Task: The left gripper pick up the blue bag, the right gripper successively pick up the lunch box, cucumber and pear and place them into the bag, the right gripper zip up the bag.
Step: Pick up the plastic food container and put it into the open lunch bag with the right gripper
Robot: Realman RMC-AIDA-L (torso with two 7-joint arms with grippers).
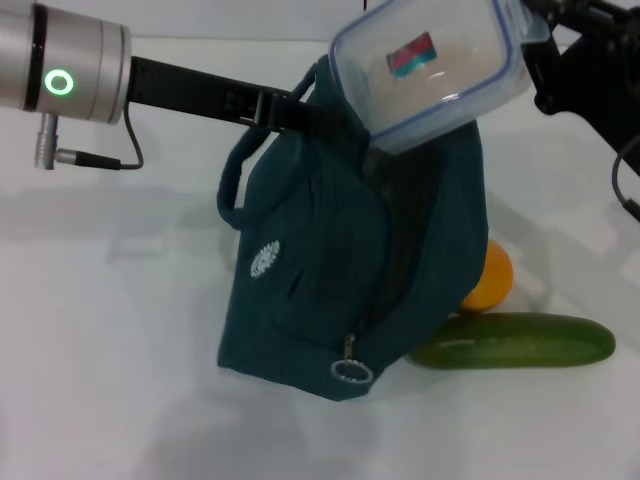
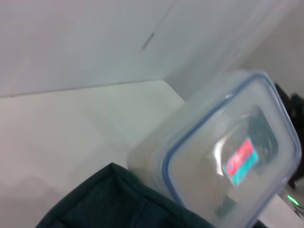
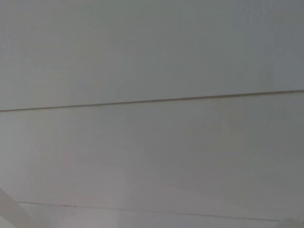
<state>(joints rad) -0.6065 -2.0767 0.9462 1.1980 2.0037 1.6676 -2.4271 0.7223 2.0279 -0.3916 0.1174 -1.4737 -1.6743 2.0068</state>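
Well, as it looks from where I stand —

Blue bag (image 1: 330, 270): centre of the head view, its base on the white table (image 1: 110, 380), its top held up at the upper middle; dark teal, with a white round emblem on its side and a ring zip pull at its lower corner.
Left gripper (image 1: 285, 108): reaches in from the upper left on a long black arm and is clamped on the bag's top edge by the handle.
Lunch box (image 1: 432, 68): top centre-right of the frame, clear with a blue-rimmed lid and a red-and-teal label, tilted, its lower end at the bag's mouth. In the left wrist view it (image 2: 223, 161) fills the lower right, just above the bag's rim (image 2: 118, 199).
Right gripper (image 1: 560, 60): upper right corner, black, against the box's far end; I cannot tell how its fingers stand.
Cucumber (image 1: 515, 341): lying flat at lower right, touching the bag's base.
Pear (image 1: 490, 278): orange-yellow, just behind the cucumber, partly hidden by the bag.
Right wrist view: only a pale wall.
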